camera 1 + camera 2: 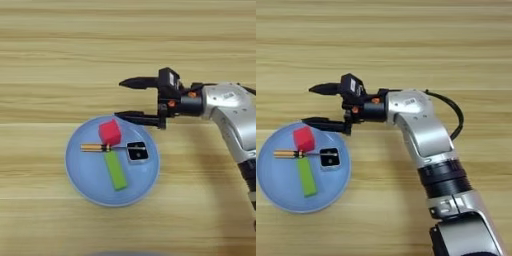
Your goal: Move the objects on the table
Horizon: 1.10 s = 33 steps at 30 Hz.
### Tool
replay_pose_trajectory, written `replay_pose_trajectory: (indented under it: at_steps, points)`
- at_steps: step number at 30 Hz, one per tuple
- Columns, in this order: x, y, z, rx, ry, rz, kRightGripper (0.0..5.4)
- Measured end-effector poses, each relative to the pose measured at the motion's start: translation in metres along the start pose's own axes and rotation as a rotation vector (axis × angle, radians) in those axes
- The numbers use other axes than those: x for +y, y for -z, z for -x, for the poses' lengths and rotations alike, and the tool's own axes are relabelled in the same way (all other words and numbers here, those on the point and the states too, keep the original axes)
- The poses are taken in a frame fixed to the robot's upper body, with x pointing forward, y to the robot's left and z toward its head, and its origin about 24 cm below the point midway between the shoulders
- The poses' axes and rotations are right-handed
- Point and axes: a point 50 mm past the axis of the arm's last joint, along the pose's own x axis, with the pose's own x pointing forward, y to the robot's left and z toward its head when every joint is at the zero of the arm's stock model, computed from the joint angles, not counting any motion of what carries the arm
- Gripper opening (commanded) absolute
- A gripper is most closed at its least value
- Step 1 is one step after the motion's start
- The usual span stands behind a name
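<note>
Red cube point(110, 132) on plate point(85, 175), just below spread gripper point(120, 99)

Even, bright overhead light; soft shadow on table point(200, 210) below the forearm point(421, 125). Slight overall blur, no glare.

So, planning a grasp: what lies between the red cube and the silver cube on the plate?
Only the screwdriver's thin shaft and bare plate lie between the red cube and silver cube, seen in both eye views.
</note>
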Motion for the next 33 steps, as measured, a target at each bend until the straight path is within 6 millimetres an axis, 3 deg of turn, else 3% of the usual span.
replay_pose_trajectory:
  at_steps: [8, 20, 33]
  points:
    - [-0.003, -0.004, 0.004, -0.039, 0.039, -0.009, 5.36]
    - [-0.007, -0.002, 0.01, -0.029, 0.077, -0.021, 5.36]
    - [0.006, 0.02, -0.008, 0.071, 0.061, -0.057, 5.36]
